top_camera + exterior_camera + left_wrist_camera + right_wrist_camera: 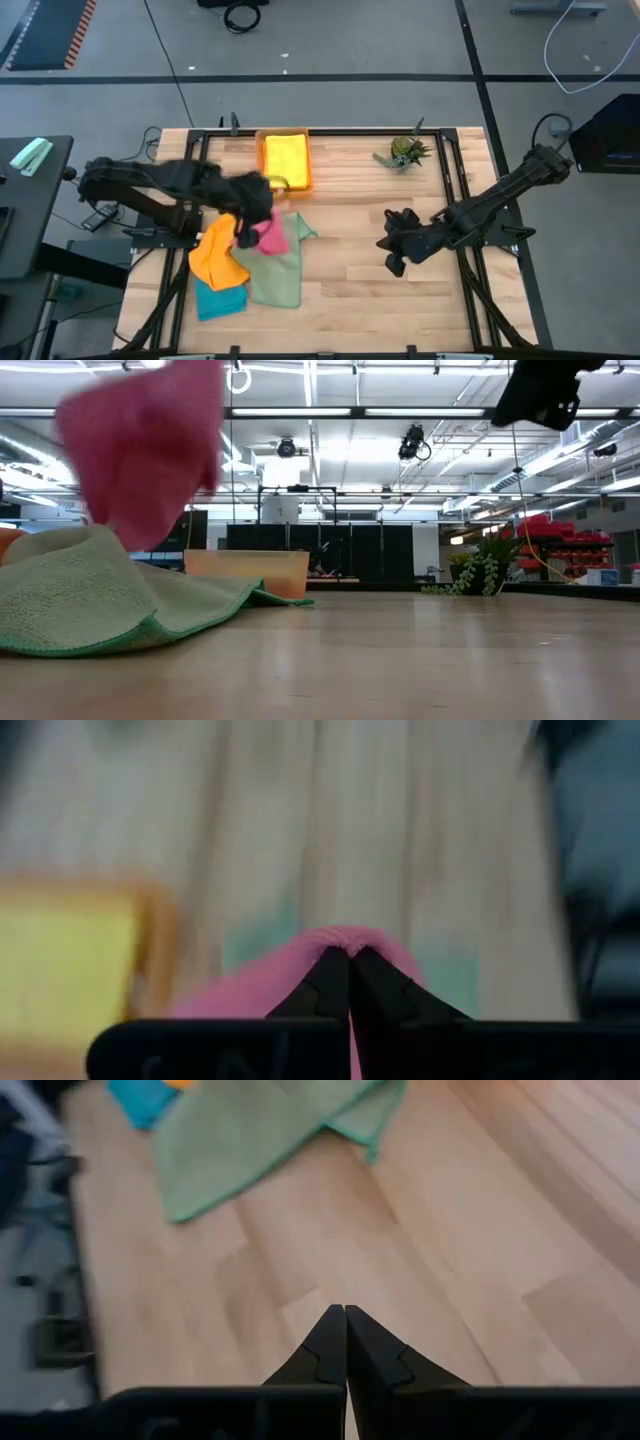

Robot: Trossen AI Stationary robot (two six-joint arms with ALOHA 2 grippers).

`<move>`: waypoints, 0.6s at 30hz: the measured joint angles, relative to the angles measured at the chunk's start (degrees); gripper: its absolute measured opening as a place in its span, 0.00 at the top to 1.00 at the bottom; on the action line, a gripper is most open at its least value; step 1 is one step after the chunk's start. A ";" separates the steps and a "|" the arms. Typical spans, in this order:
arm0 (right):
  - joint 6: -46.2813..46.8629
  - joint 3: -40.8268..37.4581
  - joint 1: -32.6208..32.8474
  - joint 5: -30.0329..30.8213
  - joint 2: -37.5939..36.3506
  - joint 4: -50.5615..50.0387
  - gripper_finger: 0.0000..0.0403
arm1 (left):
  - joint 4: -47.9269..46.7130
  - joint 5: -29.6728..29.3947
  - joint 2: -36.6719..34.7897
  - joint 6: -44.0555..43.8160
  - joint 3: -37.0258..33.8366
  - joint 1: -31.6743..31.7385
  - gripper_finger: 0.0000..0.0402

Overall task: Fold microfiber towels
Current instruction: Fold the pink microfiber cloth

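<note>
My left gripper [252, 212] is shut on a pink towel [270, 236], above the towel pile at the table's left. The pink towel [145, 445] hangs in the air in the low view. Under it lie a sage green towel [282, 268], an orange towel [215, 255] and a teal towel [220, 298]. A folded yellow towel [285, 157] lies in the orange tray [307, 160]. My right gripper [392, 248] is shut and empty above the bare wood at the middle right. My left gripper pinches a bunched fold of the pink towel [340, 935] between its two fingertips, coming from above. The towel hangs below the fingers, lifted off the table, over the green towel.
A small spiky green plant [405, 153] stands at the far right. The orange tray stands at the far edge, left of the middle. Bare wood lies between the towel pile and my right gripper.
</note>
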 joint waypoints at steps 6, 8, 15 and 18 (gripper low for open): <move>-2.02 1.14 0.51 -2.20 -9.97 -0.06 0.99 | 18.06 -1.61 0.04 -2.80 5.98 1.12 0.99; -3.01 2.03 1.10 -2.02 -13.30 0.01 0.99 | 22.15 -1.59 0.10 -2.86 6.00 0.86 0.99; -4.03 3.58 5.65 -1.84 -21.74 -0.32 0.99 | 25.22 -1.82 9.20 -8.82 6.02 -1.52 0.99; -3.63 3.60 8.78 -1.78 -20.84 -3.45 0.99 | 24.67 -1.28 16.35 -10.99 5.97 -4.14 0.99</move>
